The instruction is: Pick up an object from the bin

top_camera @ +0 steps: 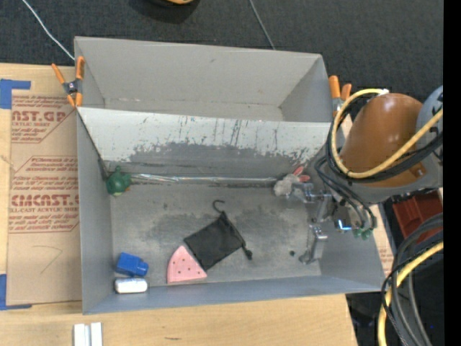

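Note:
My gripper (314,245) hangs low over the right end of the bin floor, with nothing seen in it. Nearest to it is a small whitish and pink thing (286,186), just up and to the left at the foot of the back wall. A long thin clear rod (202,180) runs from there along the back wall to a green ball (117,184) at the left. A black pouch with a cord (214,241) lies on the floor in the middle, well left of the gripper.
A pink rounded triangle (184,266) lies partly under the pouch's near-left corner. A blue block (132,264) and a white block (131,285) sit in the near-left corner. The arm's orange dome and cables hang over the bin's right rim.

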You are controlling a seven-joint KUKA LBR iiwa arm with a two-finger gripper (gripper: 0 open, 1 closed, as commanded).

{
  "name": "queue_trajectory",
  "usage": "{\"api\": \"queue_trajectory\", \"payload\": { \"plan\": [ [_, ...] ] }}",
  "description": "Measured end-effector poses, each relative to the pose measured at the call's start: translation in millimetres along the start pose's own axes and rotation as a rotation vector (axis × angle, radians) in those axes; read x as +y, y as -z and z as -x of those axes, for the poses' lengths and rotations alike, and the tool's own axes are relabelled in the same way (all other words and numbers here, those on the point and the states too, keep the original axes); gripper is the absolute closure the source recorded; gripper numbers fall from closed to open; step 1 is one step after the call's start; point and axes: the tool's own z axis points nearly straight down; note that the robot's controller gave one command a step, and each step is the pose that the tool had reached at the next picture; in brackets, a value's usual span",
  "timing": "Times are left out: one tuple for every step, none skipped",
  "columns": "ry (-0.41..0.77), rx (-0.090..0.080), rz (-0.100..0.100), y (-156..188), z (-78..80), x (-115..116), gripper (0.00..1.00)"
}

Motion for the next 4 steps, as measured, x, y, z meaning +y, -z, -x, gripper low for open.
{"api": "queue_trajectory", "payload": {
  "plan": [
    [-0.003, 0.012, 0.009, -88.3, 19.5, 80.7, 0.0],
    [-0.092, 0.002, 0.002, -62.0, -0.5, 91.0, 0.0],
    [-0.058, 0.013, 0.011, -68.1, 4.5, 165.5, 0.0],
    [-0.046, 0.004, 0.001, -106.0, 6.0, 163.1, 0.0]
  ]
}}
